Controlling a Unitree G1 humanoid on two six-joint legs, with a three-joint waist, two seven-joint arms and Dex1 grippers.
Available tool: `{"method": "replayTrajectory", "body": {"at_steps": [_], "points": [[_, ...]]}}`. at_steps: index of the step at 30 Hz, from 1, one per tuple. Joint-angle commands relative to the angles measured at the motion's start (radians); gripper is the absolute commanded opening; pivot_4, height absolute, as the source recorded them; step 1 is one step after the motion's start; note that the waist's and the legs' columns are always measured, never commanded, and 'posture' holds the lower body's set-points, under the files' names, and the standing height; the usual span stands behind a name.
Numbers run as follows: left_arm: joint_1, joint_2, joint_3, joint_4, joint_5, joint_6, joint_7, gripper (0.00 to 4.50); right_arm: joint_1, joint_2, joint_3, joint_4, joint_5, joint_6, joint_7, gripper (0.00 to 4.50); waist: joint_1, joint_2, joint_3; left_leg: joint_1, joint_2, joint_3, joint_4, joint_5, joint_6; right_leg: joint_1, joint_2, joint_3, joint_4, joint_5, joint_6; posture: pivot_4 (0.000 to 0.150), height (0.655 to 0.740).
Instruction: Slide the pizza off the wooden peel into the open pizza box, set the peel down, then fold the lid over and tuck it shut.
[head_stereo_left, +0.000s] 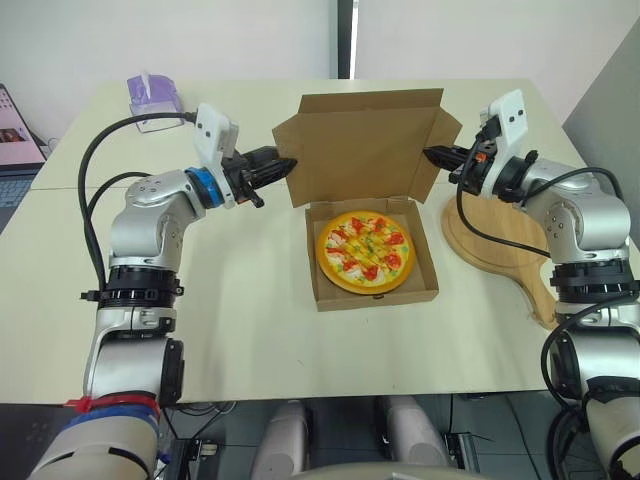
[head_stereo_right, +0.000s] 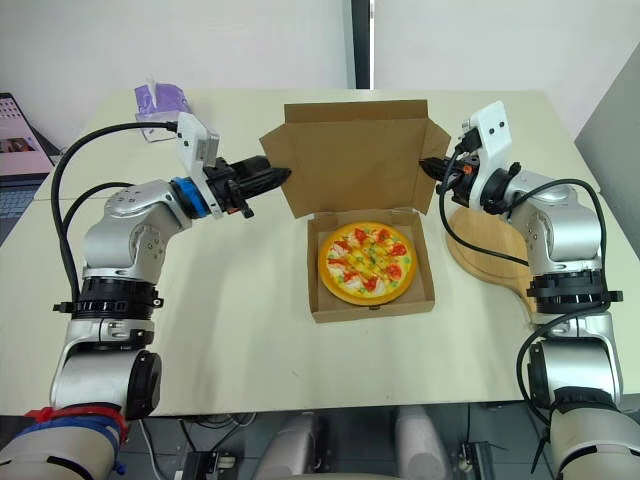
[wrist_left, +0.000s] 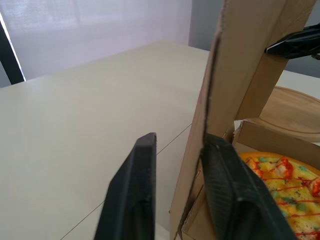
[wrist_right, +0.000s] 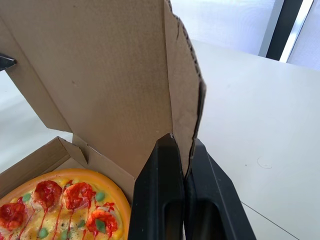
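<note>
Beige table (head_stereo_left: 250, 330) is occupied by the pizza box (head_stereo_left: 375, 295), with the pizza (head_stereo_left: 365, 250) seated inside. The peel (head_stereo_left: 500, 240) is laid just beside it. The upright lid (head_stereo_left: 365, 150) is pinched at 1 side flap by the right gripper (head_stereo_left: 431, 155); the left gripper (head_stereo_left: 288, 165) is spread around the other flap.

Place: an office-like lab room, plain and tidy.
Tables: pale tables (head_stereo_left: 240, 300) pushed edge to edge into one big surface.
Desk things: an open laptop (head_stereo_left: 12, 140) at the left edge, a purple tissue box (head_stereo_left: 153, 98) at the back.
Walls: bare white wall (head_stereo_left: 150, 40), dark window post (head_stereo_left: 345, 38).
</note>
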Motion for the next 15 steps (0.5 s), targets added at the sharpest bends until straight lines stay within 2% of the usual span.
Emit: {"method": "replayTrajectory", "body": {"at_steps": [1,2,9,15], "points": [[-0.017,-0.011,0.002,-0.037,0.003,-0.027,0.011,0.24,-0.001,-0.008,-0.015,-0.06,0.011,0.003,0.005,0.0,0.0,0.0,0.0,0.0,0.0,0.0,0.0,0.0,0.0,0.0,0.0,0.0,0.0,0.0,0.0,0.15,0.74],[-0.015,-0.016,0.0,-0.041,0.008,-0.032,0.016,0.03,0.002,-0.007,-0.014,-0.065,0.012,0.006,0.004,0.0,0.0,0.0,0.0,0.0,0.0,0.0,0.0,0.0,0.0,0.0,0.0,0.0,0.0,0.0,0.0,0.15,0.74],[-0.013,-0.035,-0.008,-0.047,0.039,-0.051,0.061,0.03,0.033,0.006,-0.038,-0.131,0.009,0.045,-0.068,0.0,0.001,0.0,0.0,0.0,0.0,0.0,0.0,0.0,0.0,0.0,0.0,0.0,0.0,0.0,0.0,0.15,0.74],[-0.114,-0.116,-0.035,0.103,0.102,-0.117,0.135,0.03,0.037,0.017,-0.065,-0.159,-0.044,0.022,-0.214,0.0,0.008,0.0,0.0,-0.001,-0.001,0.0,0.001,0.0,0.0,0.0,0.0,0.0,0.0,0.0,0.0,0.15,0.74]]}}
